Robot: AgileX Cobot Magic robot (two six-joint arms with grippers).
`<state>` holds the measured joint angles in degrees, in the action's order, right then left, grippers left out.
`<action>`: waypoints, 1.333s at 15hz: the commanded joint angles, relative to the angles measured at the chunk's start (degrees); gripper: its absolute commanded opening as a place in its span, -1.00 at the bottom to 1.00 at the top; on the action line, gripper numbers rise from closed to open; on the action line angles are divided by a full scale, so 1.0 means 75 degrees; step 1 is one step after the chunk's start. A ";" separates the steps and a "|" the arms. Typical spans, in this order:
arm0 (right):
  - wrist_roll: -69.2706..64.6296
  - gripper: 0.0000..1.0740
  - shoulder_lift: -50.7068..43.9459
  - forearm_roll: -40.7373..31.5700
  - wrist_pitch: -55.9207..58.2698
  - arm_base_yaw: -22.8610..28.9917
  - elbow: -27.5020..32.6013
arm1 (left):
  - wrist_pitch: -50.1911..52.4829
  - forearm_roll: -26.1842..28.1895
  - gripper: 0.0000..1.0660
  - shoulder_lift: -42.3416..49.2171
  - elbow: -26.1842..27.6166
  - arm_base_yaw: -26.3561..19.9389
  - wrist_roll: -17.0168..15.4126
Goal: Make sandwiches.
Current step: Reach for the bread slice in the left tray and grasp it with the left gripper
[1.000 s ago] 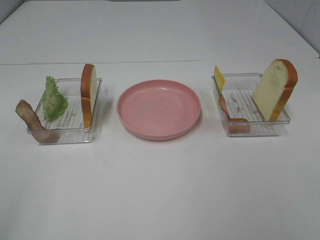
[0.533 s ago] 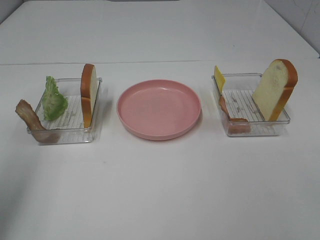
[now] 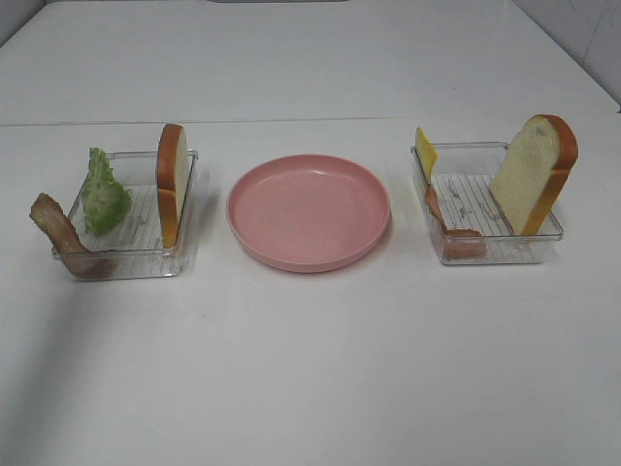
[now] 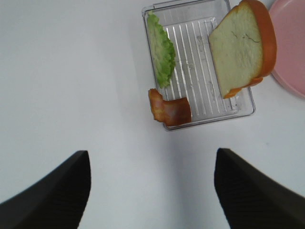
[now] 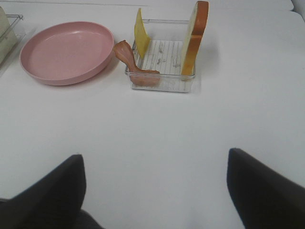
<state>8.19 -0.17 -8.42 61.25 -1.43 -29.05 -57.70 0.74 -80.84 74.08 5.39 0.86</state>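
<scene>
Sandwiches point(image 3: 171, 184) were unassembled, the parts split between two clear trays and nothing stacked.

Nearest the robot, the left gripper point(image 4: 151, 152) hung over bare white table point(image 3: 310, 379), jaws spread wide, nothing between them. The right gripper point(image 5: 155, 155) was the same: jaws wide apart, empty, over bare table, well short of its tray.

Next out, the left tray point(image 3: 126, 266) sat on the left. The left bacon strip point(image 3: 56, 231) was draped over its near-left corner, one end inside and the other sticking out past the rim. The lettuce leaf point(image 3: 102, 194) stood on edge against the outer wall. The left bread slice point(image 3: 173, 199) stood upright on its crust against the wall nearest the plate.

The pink plate point(image 3: 309, 209) sat between the two trays with nothing on it, apart from both.

The right tray point(image 3: 500, 252) sat on the right. The right bacon strip point(image 3: 462, 236) curled in its near corner on the plate side, one end rising along that wall. The right bread slice point(image 3: 532, 175) leaned tilted against the outer wall, its top well above the rim. Farther back, the cheese slice point(image 3: 425, 153) stood on edge in the far corner on the plate side, poking above the rim.

Beyond the trays a seam point(image 3: 310, 120) ran across the tabletop, with more white surface behind it.
</scene>
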 commanded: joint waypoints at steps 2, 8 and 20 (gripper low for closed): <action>-0.0046 0.45 -0.0107 -0.0038 -0.0061 -0.0046 0.0015 | -0.1108 0.0069 0.30 -0.1574 0.1536 0.0565 -0.0542; -0.0046 0.45 -0.0107 -0.0038 -0.0061 -0.0046 0.0015 | -0.2131 -0.0099 0.30 -0.4156 0.3950 0.1627 -0.1620; -0.0046 0.45 -0.0107 -0.0038 -0.0061 -0.0046 0.0015 | -0.1451 -0.0565 0.30 -0.5913 0.4683 0.2193 -0.2131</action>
<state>8.19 -0.17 -8.42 61.25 -1.43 -29.05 -68.64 -3.15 -125.08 108.92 21.66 -14.50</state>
